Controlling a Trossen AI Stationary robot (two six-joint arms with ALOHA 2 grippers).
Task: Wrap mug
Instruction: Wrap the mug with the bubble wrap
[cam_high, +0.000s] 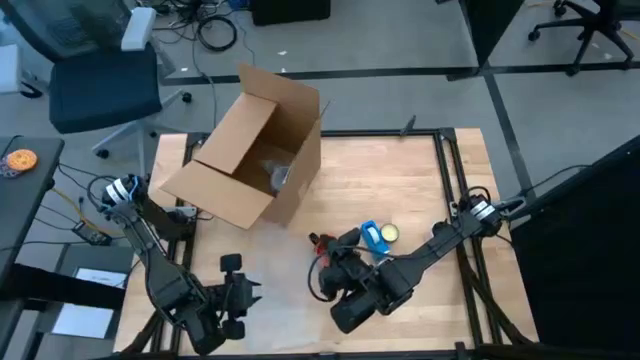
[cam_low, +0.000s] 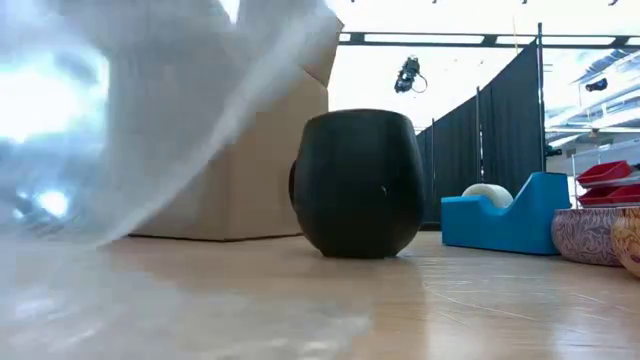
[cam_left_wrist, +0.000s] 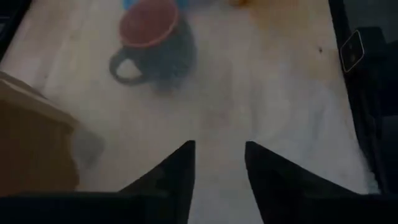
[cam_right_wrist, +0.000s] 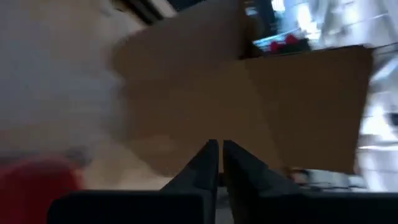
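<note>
Here the wooden surface (cam_high: 400, 190) stands in a room with a grey floor, a blue office chair (cam_high: 100, 80) at the far left, cables on the floor beyond it, and dark curtains seen in the low view. One open cardboard box (cam_high: 250, 155) lies at the far left of the surface with something pale inside. One dark mug (cam_low: 355, 182) with a reddish inside stands upright near the middle front; in the high view it is mostly hidden under the right arm. One blue tape dispenser (cam_high: 372, 237) sits just beside the arm, with one small yellow thing (cam_high: 389, 233) touching or nearly touching it. A clear sheet of wrap (cam_low: 130, 110) fills the left side of the low view, blurred and raised off the surface. There are two arms. The left pincer (cam_left_wrist: 219, 163) hangs low at the front left corner, its fingers released with a clear gap, looking across the surface toward the mug. The right pincer (cam_right_wrist: 220, 163) is over the front middle, near the mug, facing the box; its fingers are clenched almost together, and whether they pinch the wrap I cannot tell.
</note>
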